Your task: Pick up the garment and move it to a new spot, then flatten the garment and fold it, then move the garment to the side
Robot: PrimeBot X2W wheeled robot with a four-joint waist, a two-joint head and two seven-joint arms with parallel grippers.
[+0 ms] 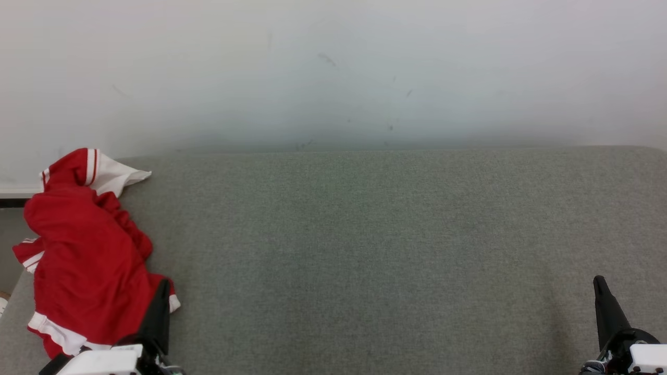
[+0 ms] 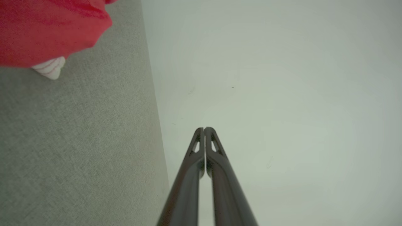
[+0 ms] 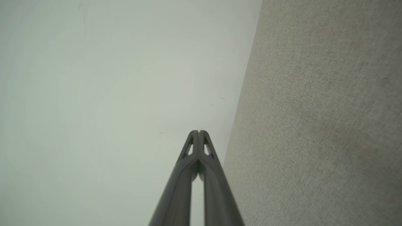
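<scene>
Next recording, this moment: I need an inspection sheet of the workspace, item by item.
Surface: grey fabric-covered table, flat and bare across the middle.
Job's things: red garment with white trim, crumpled in a heap at the table's left edge; not yet flattened or folded.
Clutter: nothing seen.
Grippers: left gripper shut, holding nothing, by the garment's lower right edge; right gripper shut, holding nothing, at the lower right.
Cables: short wires at the base of both grippers.
Surroundings: pale wall with faint scuff marks behind the table.
</scene>
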